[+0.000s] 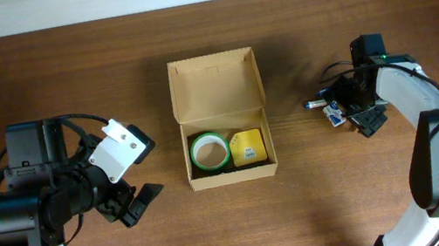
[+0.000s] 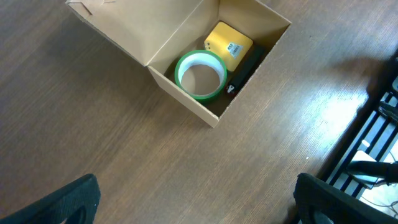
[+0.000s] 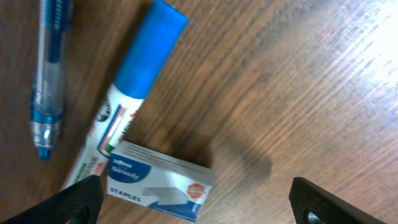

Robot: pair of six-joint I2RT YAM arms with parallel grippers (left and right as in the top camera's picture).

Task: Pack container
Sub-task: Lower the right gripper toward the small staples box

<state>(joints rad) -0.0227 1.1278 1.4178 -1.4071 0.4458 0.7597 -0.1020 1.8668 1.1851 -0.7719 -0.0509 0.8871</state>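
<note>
Within the container [image 1: 214, 80]: one roll [image 2: 205, 94], one box [image 1: 247, 148], perhaps one marker [image 2: 244, 71].

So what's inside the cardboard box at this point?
In the cardboard box: a green tape roll, a yellow labelled item beside it, and a dark object along one wall, seen from the left wrist. Whatever lies beneath them is covered.

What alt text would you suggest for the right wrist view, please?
A small blue-and-white staples box lies on the wooden table, touching a blue-capped white marker; a clear blue pen lies apart at left. The open right gripper frames the bottom corners.
</note>
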